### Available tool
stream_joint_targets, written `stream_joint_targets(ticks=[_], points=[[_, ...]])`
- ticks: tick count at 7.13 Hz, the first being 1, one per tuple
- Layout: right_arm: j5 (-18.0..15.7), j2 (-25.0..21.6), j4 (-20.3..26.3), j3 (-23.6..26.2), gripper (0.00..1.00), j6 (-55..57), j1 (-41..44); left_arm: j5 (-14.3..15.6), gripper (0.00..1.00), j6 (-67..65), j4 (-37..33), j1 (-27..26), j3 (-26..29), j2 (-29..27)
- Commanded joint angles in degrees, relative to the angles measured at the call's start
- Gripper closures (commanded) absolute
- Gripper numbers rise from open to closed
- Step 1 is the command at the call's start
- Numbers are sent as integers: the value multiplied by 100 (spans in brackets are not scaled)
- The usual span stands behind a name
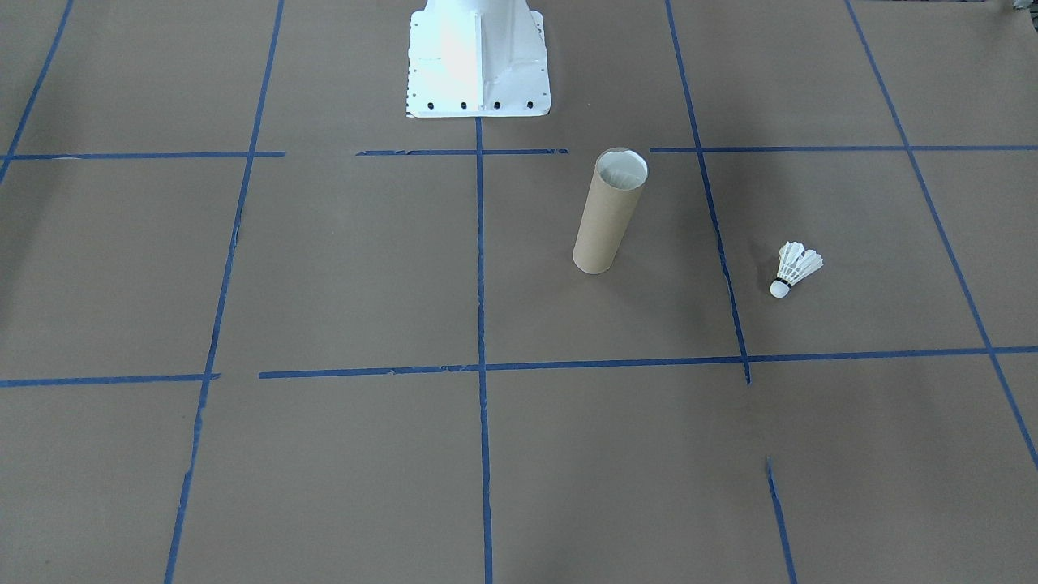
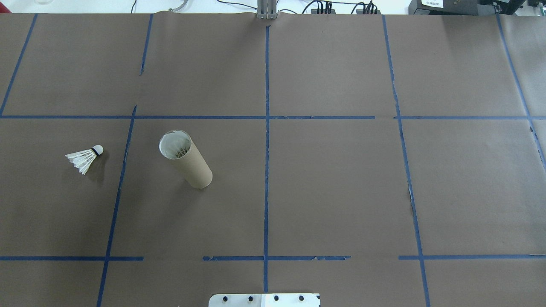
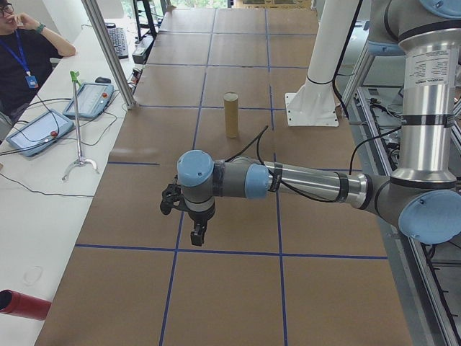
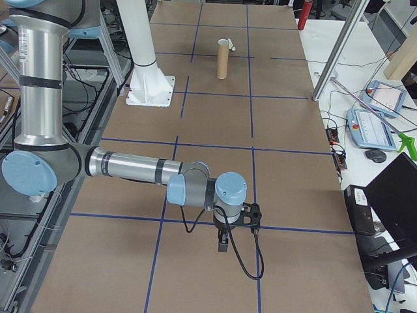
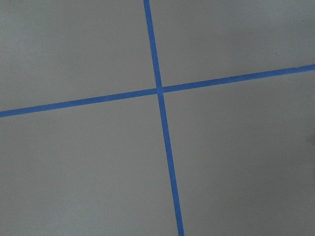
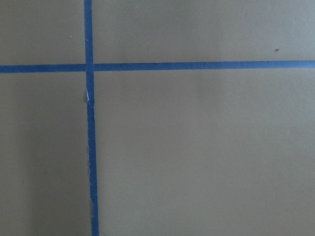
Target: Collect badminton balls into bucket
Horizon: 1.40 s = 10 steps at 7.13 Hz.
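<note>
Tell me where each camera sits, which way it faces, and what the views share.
Front-facing: across the table, facing the pedestal base; tube, shuttlecock.
Overhead: behind the robot; the same two; no arms.
Exterior left: table end; near left gripper.
Exterior right: opposite end; near right gripper.
Left wrist: straight down on a tape cross; no fingers.
Right wrist: likewise.
Shared: the upright tube.

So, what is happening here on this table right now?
Nothing is being handled yet. A cardboard tube stands upright on the brown table, with white feathers visible inside its mouth. One shuttlecock lies on its side, apart from the tube, toward the robot's left. Both arms are away from these two things: the left gripper and the right gripper hang over bare paper and blue tape lines. Whether their jaws are open cannot be told.
</note>
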Motion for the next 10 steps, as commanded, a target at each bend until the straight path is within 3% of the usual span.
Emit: stream_joint_targets(ticks=[1,2,3,4,5,7,8,9,10], points=[[0,0,0,0,0,0,0,33,0,-25,-175,12,-123,-181],[0,-8,0,0,0,0,0,172,0,1,-586,12,260,-844],[9,0,0,0,0,0,0,287,0,-25,-633,29,438,-1076],[9,0,0,0,0,0,0,218,0,-243,-1025,38,614,-1131],[9,0,0,0,0,0,0,218,0,-1655,-1917,91,712,-1062],[0,0,0,0,0,0,0,279,0,-2921,-3431,1113,844,-746],[0,0,0,-9,0,0,0,279,0,-3544,-3533,1311,818,-736],[0,0,0,0,0,0,0,323,0,-4559,-4065,1556,783,-518],[9,0,0,0,0,0,0,558,0,-5613,-5289,1863,879,-116]])
